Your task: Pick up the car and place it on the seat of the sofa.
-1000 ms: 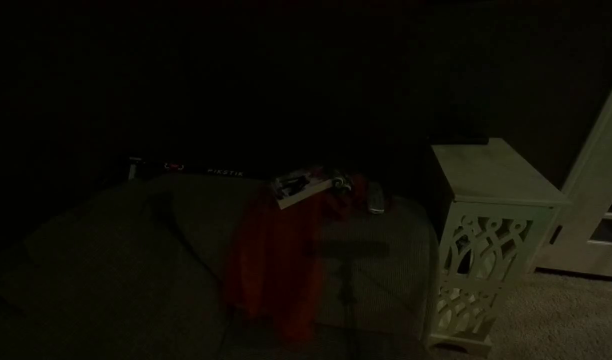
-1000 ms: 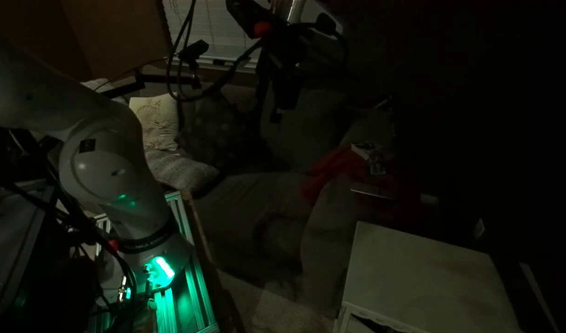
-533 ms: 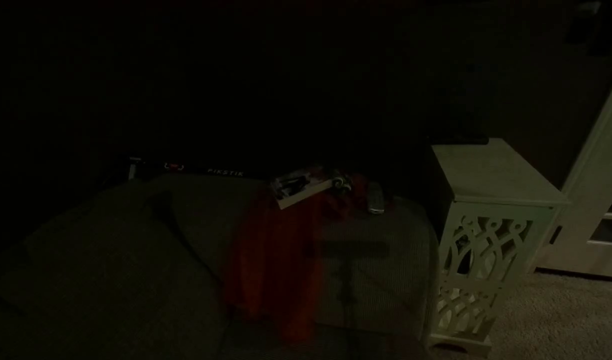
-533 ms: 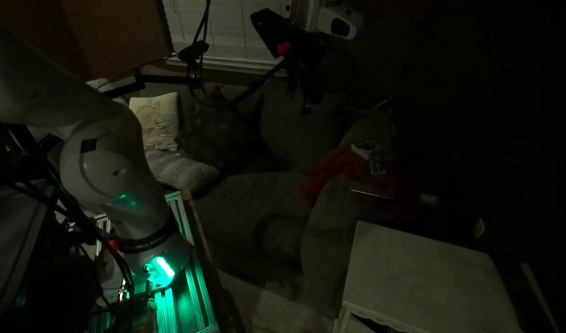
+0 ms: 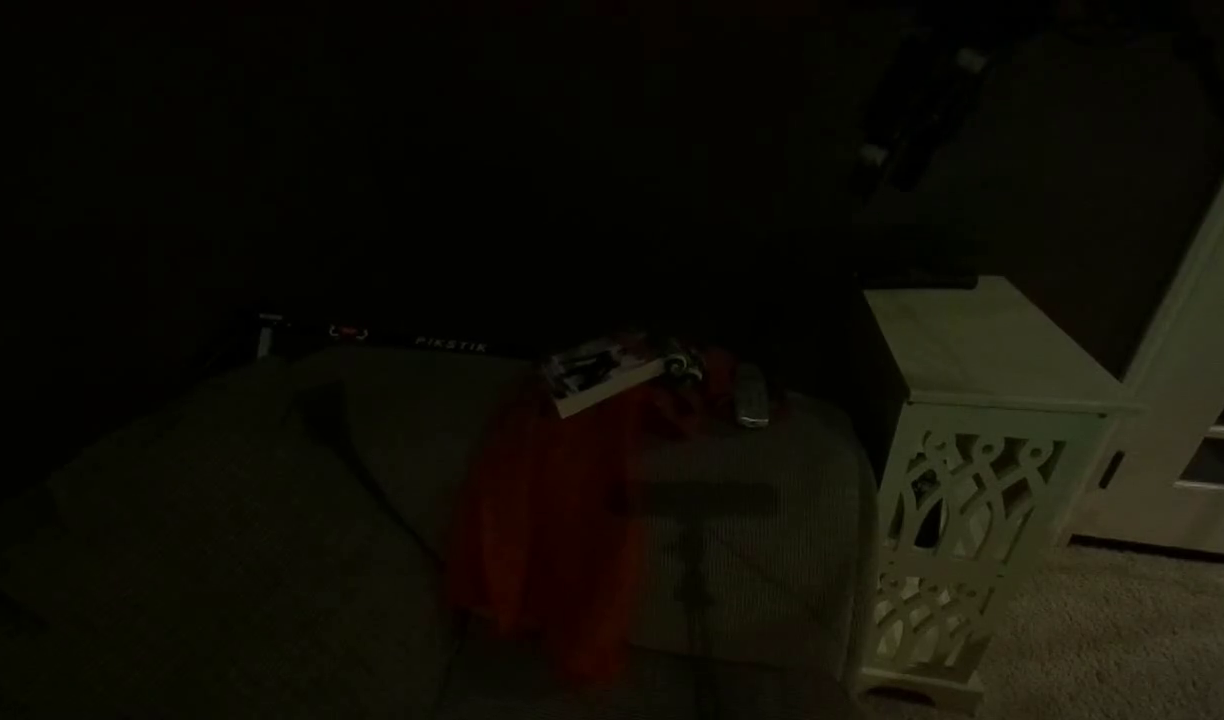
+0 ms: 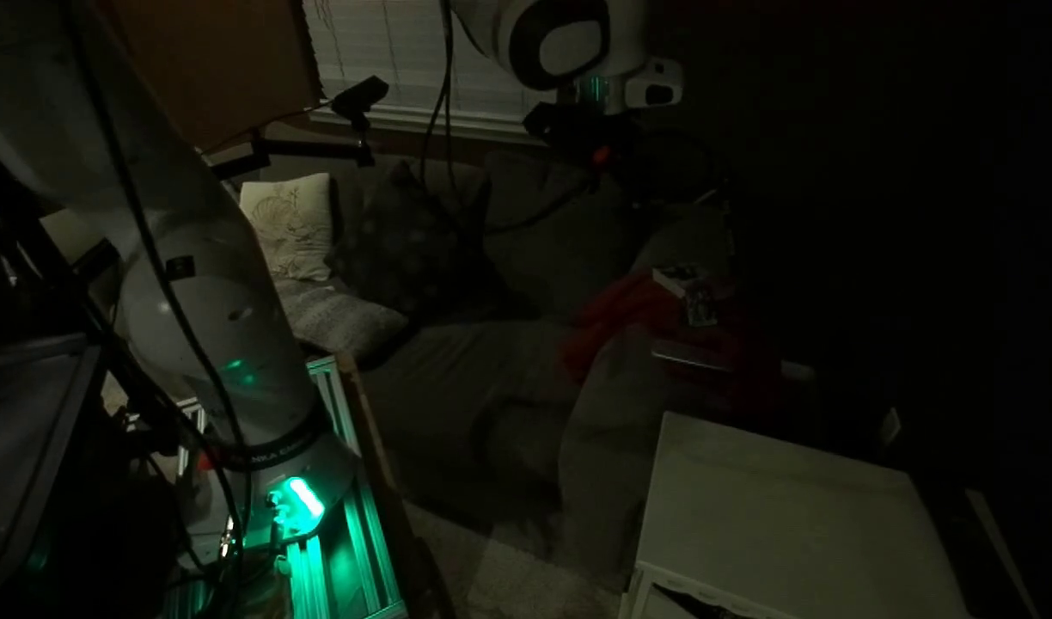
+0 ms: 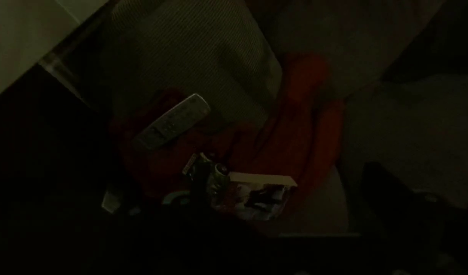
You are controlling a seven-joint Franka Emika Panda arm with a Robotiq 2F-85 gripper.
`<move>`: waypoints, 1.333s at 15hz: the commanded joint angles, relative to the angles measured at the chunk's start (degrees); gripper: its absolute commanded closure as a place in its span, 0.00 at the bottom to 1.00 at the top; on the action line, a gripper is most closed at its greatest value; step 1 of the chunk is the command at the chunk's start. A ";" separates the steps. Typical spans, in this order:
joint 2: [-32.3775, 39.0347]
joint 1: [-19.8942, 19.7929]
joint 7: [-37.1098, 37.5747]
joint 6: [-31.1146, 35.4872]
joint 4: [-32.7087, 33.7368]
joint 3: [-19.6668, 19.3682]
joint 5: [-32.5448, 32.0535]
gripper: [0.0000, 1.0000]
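Note:
The car (image 7: 218,181) looks like a small dark green toy with round wheels. It lies on a red cloth over the sofa's arm, against a book; it also shows in both exterior views (image 5: 684,366) (image 6: 700,309). The dark olive-grey sofa (image 5: 272,500) fills much of that view; its seat shows in an exterior view (image 6: 466,361). My gripper (image 7: 286,173) is open and empty, its fingers wide apart. It hangs above the sofa arm, and one dark finger hides part of the car in the wrist view. The gripper also shows dimly in an exterior view (image 5: 887,170).
The red cloth (image 5: 542,520) drapes over the sofa arm. The book (image 5: 607,378) and a grey remote (image 5: 752,400) lie on it. A white lattice-cut side table (image 5: 1002,345) stands beside the arm. A PIKSTIK rod (image 5: 450,345) lies behind. Pillows (image 6: 290,223) lie farther along.
My gripper has moved down and toward the sofa arm. It has come into the upper right of an exterior view that did not show it a second ago. The car and sofa stay put.

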 commanded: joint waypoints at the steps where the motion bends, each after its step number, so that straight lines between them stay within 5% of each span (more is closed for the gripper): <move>1: 2.75 -0.49 0.02 1.96 1.11 0.75 -1.88 0.00; 6: 9.06 -1.23 0.26 3.88 5.00 1.24 -4.72 0.00; 10: 12.84 -0.08 -15.80 10.95 6.73 1.42 9.17 0.00; 14: 20.37 -1.94 -32.15 15.92 11.74 3.45 14.52 0.00; 20: 34.08 0.16 -36.88 26.44 21.48 1.63 3.51 0.00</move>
